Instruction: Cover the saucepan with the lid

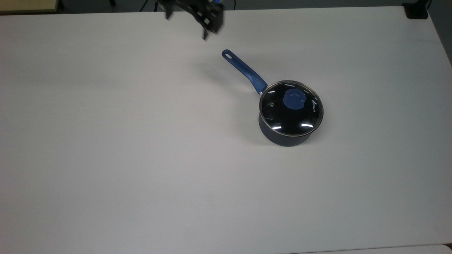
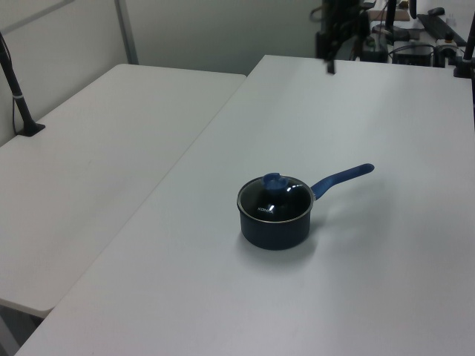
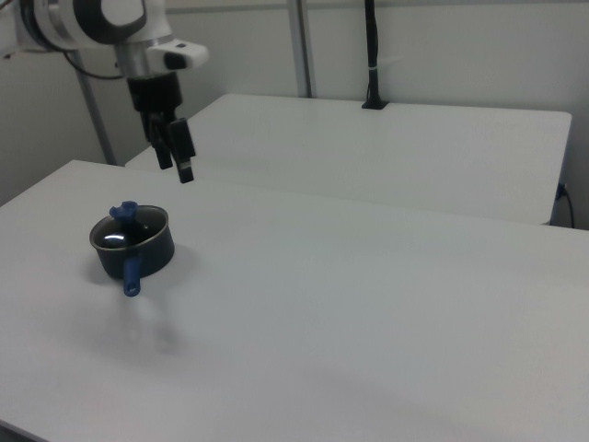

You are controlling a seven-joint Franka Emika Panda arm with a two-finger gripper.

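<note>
The glass lid (image 1: pixel 290 118) with its blue knob (image 1: pixel 293 100) rests flat on the dark navy saucepan (image 1: pixel 282 139), covering its mouth. In the top view the pan's blue handle (image 1: pixel 243 70) points up and to the left. The covered saucepan (image 2: pixel 274 228) stands mid-table in the left view, and the saucepan (image 3: pixel 140 259) is at the right view's left. My gripper (image 1: pixel 186 24) hangs open and empty, high above the table and well apart from the pan. The same gripper (image 2: pixel 343 59) is near the left view's top, and the gripper (image 3: pixel 177 170) hovers above and behind the pan in the right view.
A second white table (image 2: pixel 89 148) adjoins this one on the left view's left, with a black post (image 2: pixel 18 96) clamped to its edge. A small black object (image 1: pixel 416 10) sits at the top view's upper right corner.
</note>
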